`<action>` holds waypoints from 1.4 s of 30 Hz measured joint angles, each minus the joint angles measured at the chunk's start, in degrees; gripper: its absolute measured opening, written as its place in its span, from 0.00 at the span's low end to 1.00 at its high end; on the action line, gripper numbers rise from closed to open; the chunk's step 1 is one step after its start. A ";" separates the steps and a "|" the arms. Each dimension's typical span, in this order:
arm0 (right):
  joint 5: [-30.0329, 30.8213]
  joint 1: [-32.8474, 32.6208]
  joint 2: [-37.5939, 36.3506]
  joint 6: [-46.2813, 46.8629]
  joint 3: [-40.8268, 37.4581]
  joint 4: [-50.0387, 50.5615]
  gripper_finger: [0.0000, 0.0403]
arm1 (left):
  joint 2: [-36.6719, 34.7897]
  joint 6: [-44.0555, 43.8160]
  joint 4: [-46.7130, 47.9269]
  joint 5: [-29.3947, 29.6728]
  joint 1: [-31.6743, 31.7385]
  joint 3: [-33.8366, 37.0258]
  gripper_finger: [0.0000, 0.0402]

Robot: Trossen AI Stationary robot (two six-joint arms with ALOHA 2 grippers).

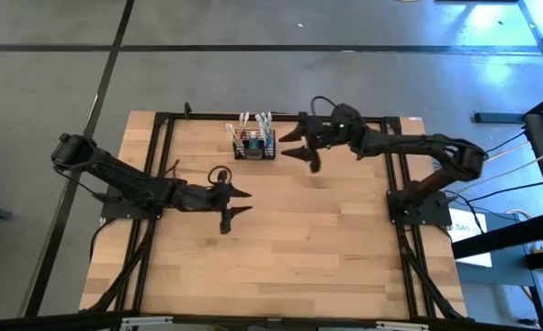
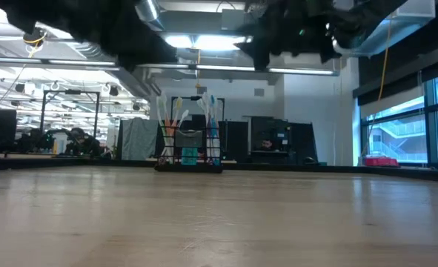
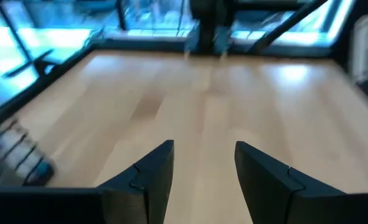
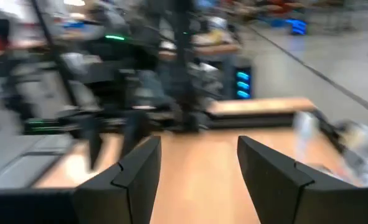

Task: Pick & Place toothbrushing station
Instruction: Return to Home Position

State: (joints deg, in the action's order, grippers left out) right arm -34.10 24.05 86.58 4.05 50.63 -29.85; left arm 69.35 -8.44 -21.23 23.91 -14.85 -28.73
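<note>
The toothbrushing station [image 1: 254,144] is a small black wire-mesh basket with several upright toothbrushes and a teal tube in it. Its base rests on the wooden table near the far edge, and it also shows in the low view [image 2: 190,152]. My right gripper [image 1: 297,152] hangs open in the air just right of the station, with nothing between its fingers [image 4: 199,152]. My left gripper [image 1: 239,210] is open above the table's middle, nearer the front than the station, with nothing between its fingers [image 3: 203,155].
A black metal frame [image 1: 161,138] runs along the table's left, right and far sides. Bare wooden tabletop [image 1: 289,257] spreads across the near half. The left wrist view shows the right arm's base [image 3: 208,25] at the table's edge.
</note>
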 joint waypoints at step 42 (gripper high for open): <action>9.74 -12.33 -50.93 -4.52 -18.54 30.21 0.53 | -44.80 0.08 1.68 -14.63 -0.04 21.94 0.41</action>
State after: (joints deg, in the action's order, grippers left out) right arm -24.36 11.73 35.65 -0.47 32.10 0.37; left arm 24.55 -8.36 -19.55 9.28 -14.90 -6.79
